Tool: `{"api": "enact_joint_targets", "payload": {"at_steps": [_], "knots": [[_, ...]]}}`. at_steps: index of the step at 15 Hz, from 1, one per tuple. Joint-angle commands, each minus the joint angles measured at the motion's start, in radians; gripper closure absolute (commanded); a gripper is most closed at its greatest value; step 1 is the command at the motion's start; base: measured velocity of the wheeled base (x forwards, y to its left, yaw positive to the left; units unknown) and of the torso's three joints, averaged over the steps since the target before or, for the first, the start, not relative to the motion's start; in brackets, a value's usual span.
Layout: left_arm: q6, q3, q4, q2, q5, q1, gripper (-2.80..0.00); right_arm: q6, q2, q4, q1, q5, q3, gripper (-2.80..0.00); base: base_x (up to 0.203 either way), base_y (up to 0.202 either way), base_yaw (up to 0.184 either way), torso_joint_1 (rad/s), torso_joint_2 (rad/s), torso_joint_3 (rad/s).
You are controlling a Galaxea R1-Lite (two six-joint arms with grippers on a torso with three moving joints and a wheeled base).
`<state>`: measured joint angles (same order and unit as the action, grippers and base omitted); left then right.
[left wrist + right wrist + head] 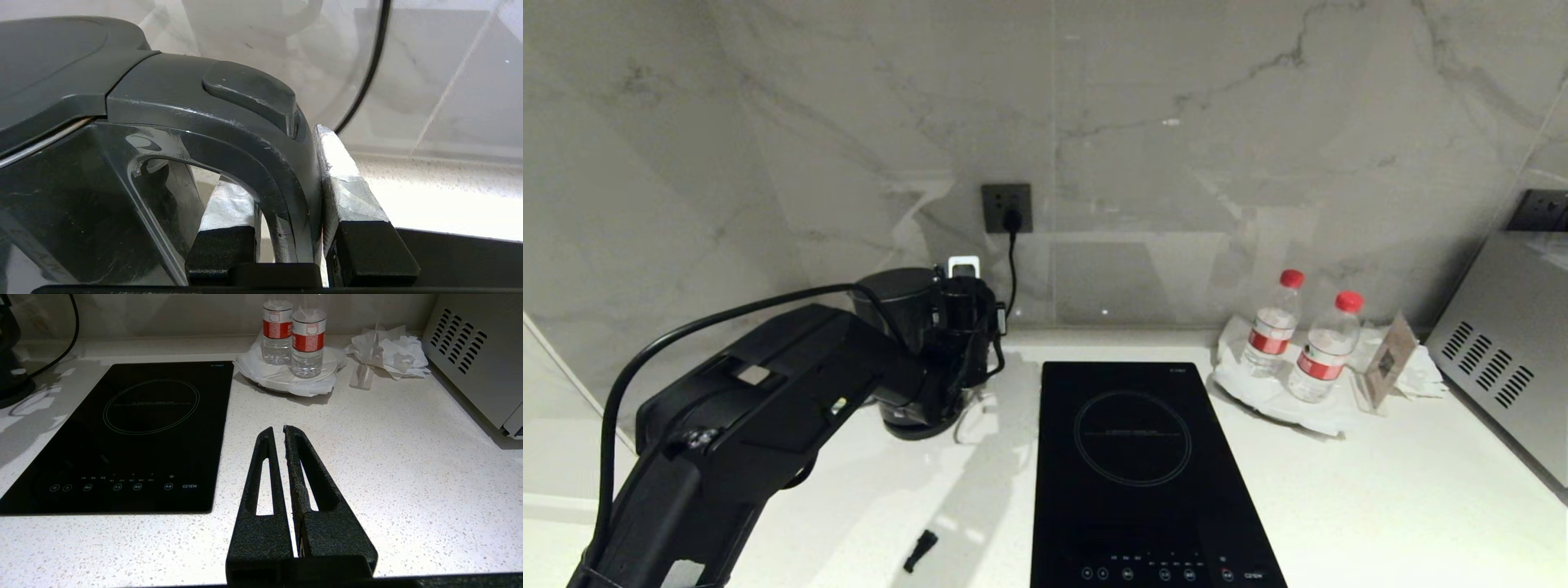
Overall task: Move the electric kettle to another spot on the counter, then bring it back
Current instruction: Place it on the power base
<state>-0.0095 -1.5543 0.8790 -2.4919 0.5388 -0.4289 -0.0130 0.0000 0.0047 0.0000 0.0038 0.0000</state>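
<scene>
The glossy black electric kettle (900, 299) stands at the back left of the white speckled counter (1380, 490), against the marble wall, over its round base (925, 426). My left gripper (964, 287) reaches in from the left and is shut on the kettle's loop handle (249, 118). One taped finger (229, 204) is inside the loop and the other (347, 175) presses the handle's outer side. My right gripper (277, 430) is shut and empty, parked above bare counter (408, 457) to the right of the hob.
A black induction hob (1135, 457) lies mid-counter. Two water bottles (1274, 322) stand on a white tray at the back right, beside a card stand (1388, 359) and a steel appliance (1511, 359). A cord runs to the wall socket (1006, 208). A small black piece (920, 550) lies near the front.
</scene>
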Motion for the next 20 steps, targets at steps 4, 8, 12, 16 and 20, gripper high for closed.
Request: {"api": "enact_joint_targets", "payload": {"at_steps": [4, 8, 12, 16, 20], "knots": [[-0.009, 0.089, 0.020, 0.015, 0.007, -0.003, 0.00, -0.001, 0.000, 0.000, 0.000, 0.001, 0.000, 0.00, 0.000, 0.000, 0.000, 0.000, 0.00, 0.000], [-0.014, 0.177, 0.087, 0.027, 0.009, -0.024, 0.00, -0.001, 0.000, 0.000, 0.000, 0.001, 0.000, 0.00, 0.000, 0.000, 0.000, 0.000, 0.00, 0.000], [-0.005, 0.164, 0.083, 0.030, 0.012, -0.024, 0.00, -0.001, 0.000, 0.000, 0.000, 0.001, 0.000, 0.00, 0.000, 0.000, 0.000, 0.000, 0.00, 0.000], [0.000, 0.178, 0.082, 0.057, 0.010, -0.045, -2.80, -0.001, 0.000, 0.000, 0.000, 0.001, 0.000, 0.00, 0.000, 0.000, 0.000, 0.000, 0.00, 0.000], [-0.002, 0.211, 0.083, 0.092, 0.010, -0.046, -2.80, -0.001, 0.000, 0.000, 0.000, 0.001, 0.000, 0.00, 0.000, 0.000, 0.000, 0.000, 0.00, 0.000]]}}
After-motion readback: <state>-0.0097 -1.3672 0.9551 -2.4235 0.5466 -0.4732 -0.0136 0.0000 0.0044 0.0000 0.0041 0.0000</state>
